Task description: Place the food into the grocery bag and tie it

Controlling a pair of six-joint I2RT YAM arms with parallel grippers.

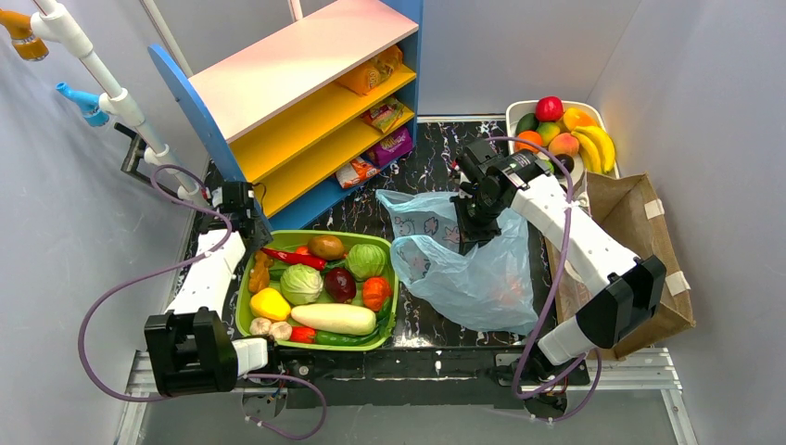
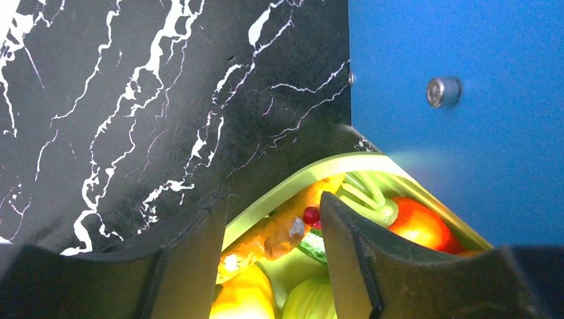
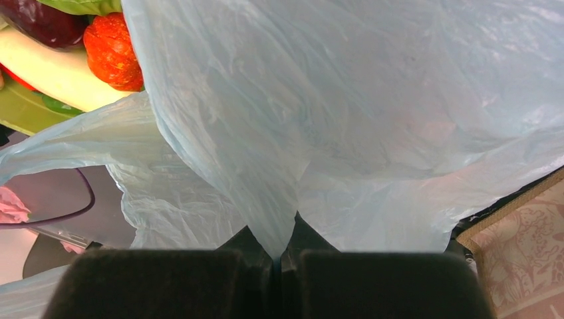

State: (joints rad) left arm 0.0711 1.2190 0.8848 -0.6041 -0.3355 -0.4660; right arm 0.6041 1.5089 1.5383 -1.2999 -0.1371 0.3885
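Top external view: grocery bag [image 1: 468, 269] lies crumpled on the black marbled worktop [image 1: 426, 167], between the green basket [image 1: 243, 306] of vegetables and the brown paper bag [image 1: 640, 241]. One loop handle trails towards the blue shelf unit [image 1: 199, 111]. Faint orange shape [image 1: 508, 287] shows through the film near the bag's right side; cannot tell what it is.

Right gripper [image 1: 471, 230] sits over the bag's upper edge. Right wrist view: right gripper [image 3: 276, 251] jaws pressed together, with a fold of the pale blue plastic [image 3: 346, 119] pinched between them and the film fanning out from the pinch.

Left gripper [image 1: 243, 209] hangs at the basket's far left corner, just beside the shelf's blue side panel. Left wrist view: left gripper [image 2: 273, 206] jaws partly apart, nothing between them. The basket's rim and a few vegetables show through the gap.

White tray [image 1: 593, 116] of fruit stands at the far right corner, well apart from the grocery bag.
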